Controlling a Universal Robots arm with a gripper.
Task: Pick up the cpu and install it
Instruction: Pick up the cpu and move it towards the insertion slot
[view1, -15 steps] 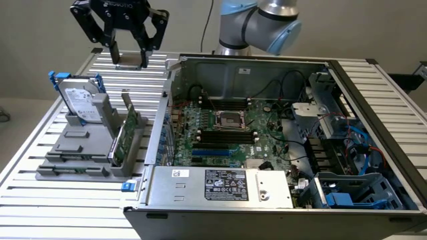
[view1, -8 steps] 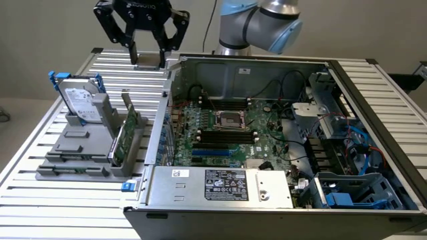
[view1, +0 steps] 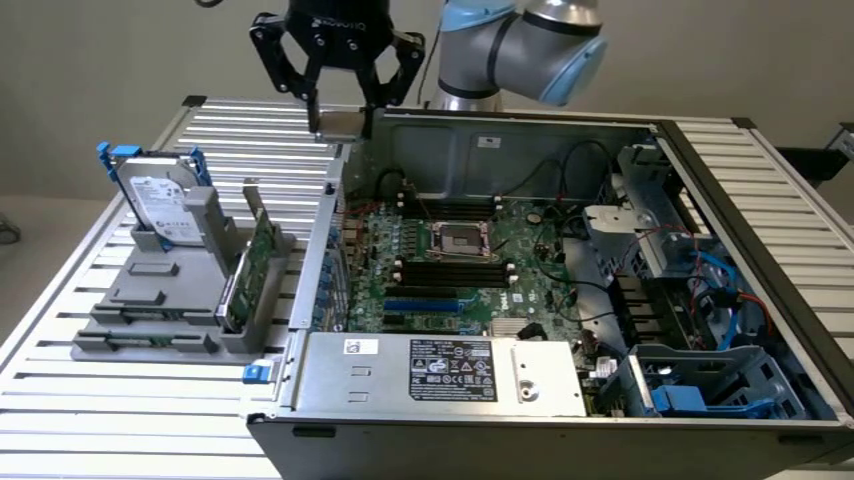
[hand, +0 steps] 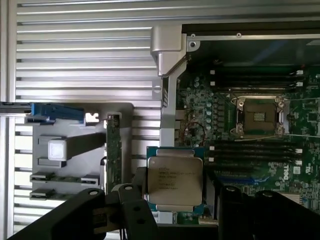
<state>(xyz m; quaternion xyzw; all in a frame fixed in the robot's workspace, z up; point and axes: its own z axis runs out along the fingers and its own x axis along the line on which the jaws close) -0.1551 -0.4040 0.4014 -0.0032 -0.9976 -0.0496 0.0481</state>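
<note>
Slatted metal desk (view1: 60, 400) carries an open computer case (view1: 400, 395), its motherboard facing up. High above the case's far wall, toward the exterior view's left, the hand (view1: 344, 112) is clamped on the cpu (hand: 175, 182), one finger on each of two opposite edges, silvery top facing the wrist camera. The pick looks done and the carry is in hand. The open socket (view1: 463, 240) lies well apart from the chip. Installing calls for holding the chip flat, squaring it over that socket and matching its orientation.
</note>
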